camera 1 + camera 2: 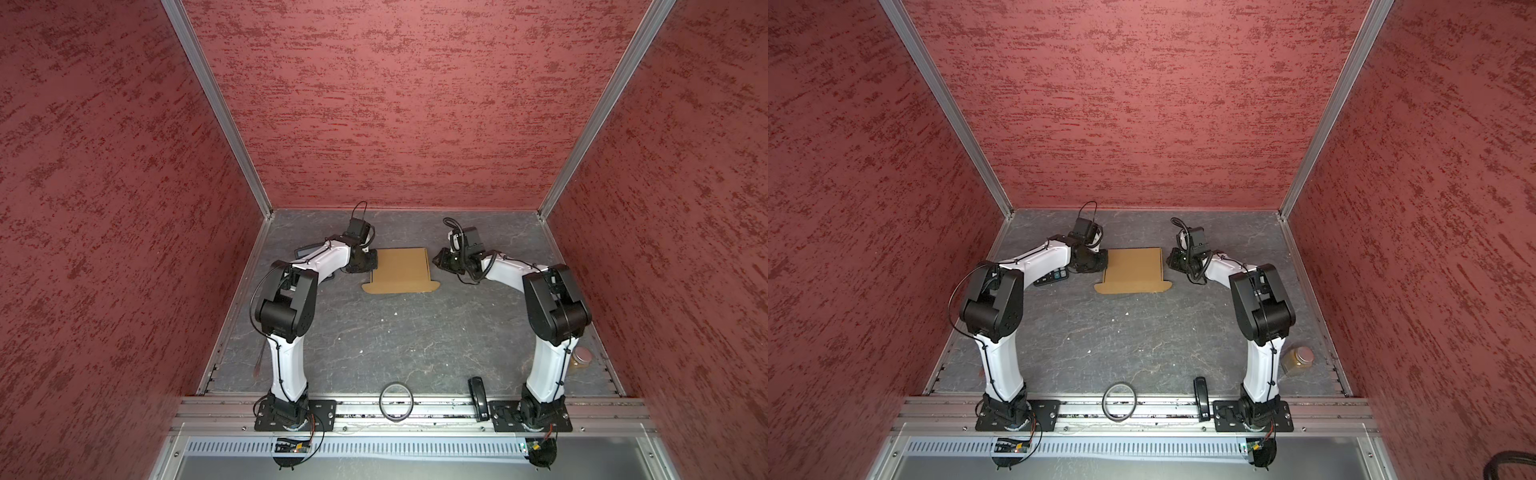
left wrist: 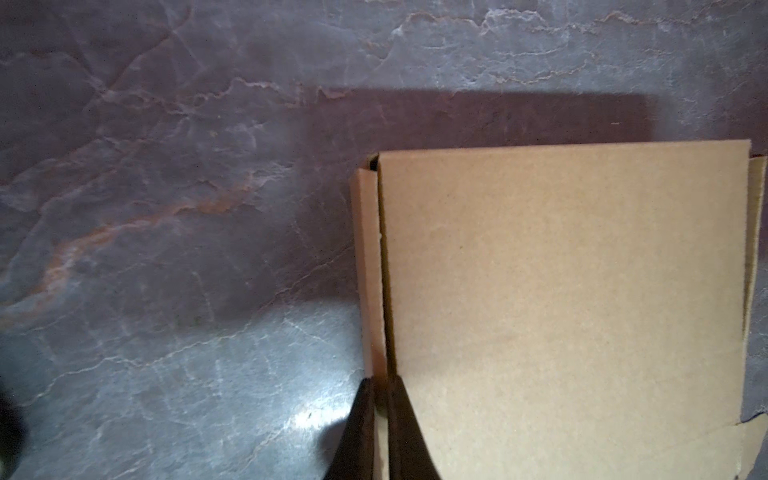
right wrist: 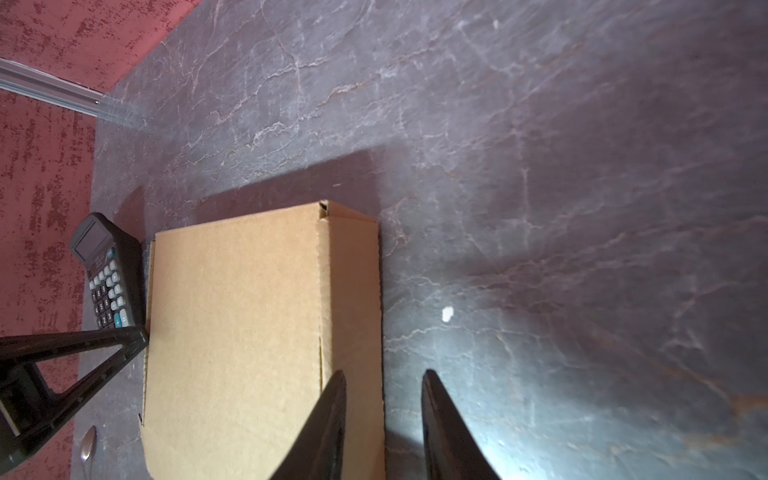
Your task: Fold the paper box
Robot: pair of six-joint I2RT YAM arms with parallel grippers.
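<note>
At the left gripper [image 2: 382, 381]: paper box [image 2: 561, 291].

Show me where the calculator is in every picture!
In a top view: the calculator peeks out behind the left arm, left of the paper box.
In a top view: the calculator shows its keys under the left arm, left of the paper box.
Left wrist view: not in it.
Right wrist view: the calculator lies between the paper box and the red wall.
Shared landmark: the paper box, in all four.
</note>
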